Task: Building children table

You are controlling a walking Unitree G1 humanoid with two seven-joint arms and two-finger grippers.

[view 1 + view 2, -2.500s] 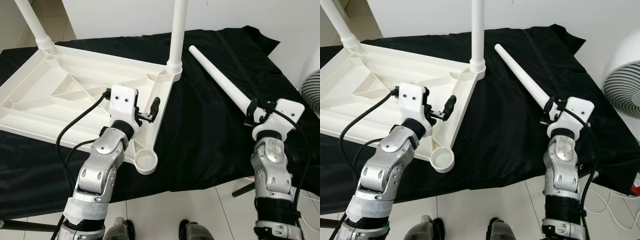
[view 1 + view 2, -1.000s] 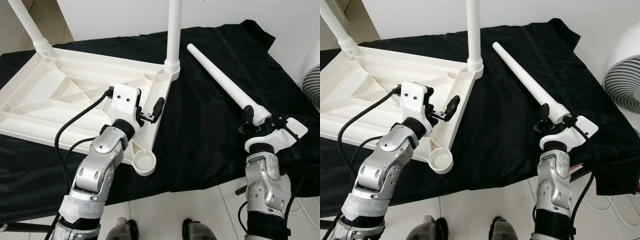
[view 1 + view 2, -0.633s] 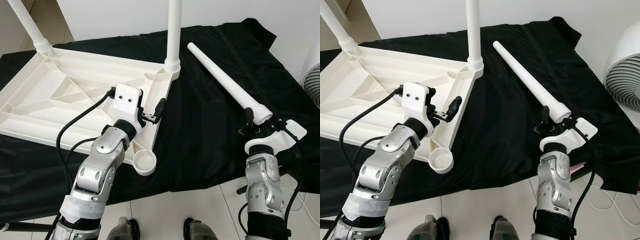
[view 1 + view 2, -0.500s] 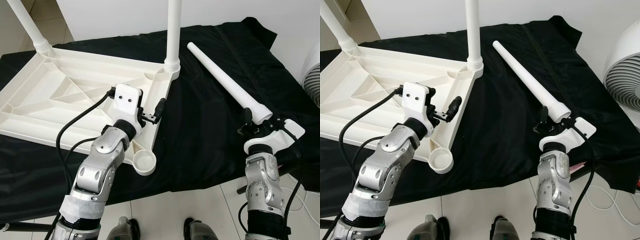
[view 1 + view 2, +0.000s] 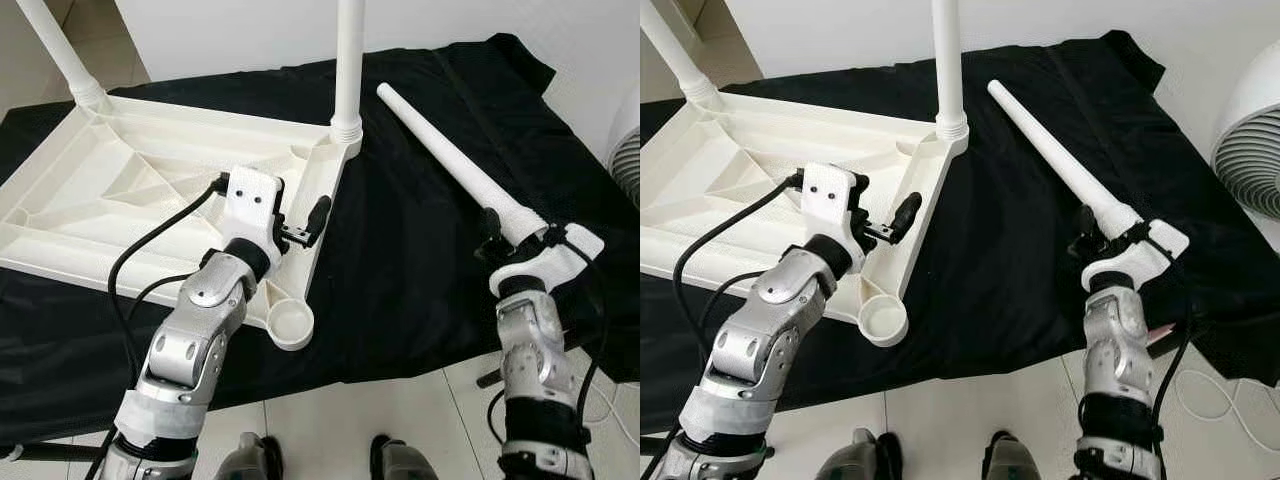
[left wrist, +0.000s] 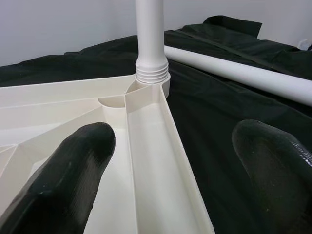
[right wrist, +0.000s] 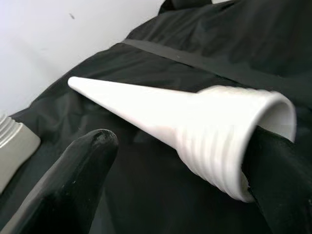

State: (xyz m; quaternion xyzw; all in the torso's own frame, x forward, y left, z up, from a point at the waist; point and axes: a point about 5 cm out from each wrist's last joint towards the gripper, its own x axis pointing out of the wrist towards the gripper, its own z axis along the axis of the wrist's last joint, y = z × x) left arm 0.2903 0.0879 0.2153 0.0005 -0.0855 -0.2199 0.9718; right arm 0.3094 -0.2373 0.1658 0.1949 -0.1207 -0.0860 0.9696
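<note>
Table top (image 5: 120, 190) lay upside down on black cloth (image 5: 420, 260), so empty socket (image 5: 291, 322) faced up | left gripper (image 5: 300, 225) spread open above its rim, not touching | right gripper (image 7: 185, 161) open around loose leg (image 5: 450, 160) threaded end, not clamped | no readable writing

Head cameras looked down from above both arms. Each wrist camera peered closely along its own fingers (both glimpsed the loose table leg (image 7: 195, 122)).

upright legs (image 5: 347, 60): tops cut off; fan (image 5: 1252, 140): partly out of frame
</note>
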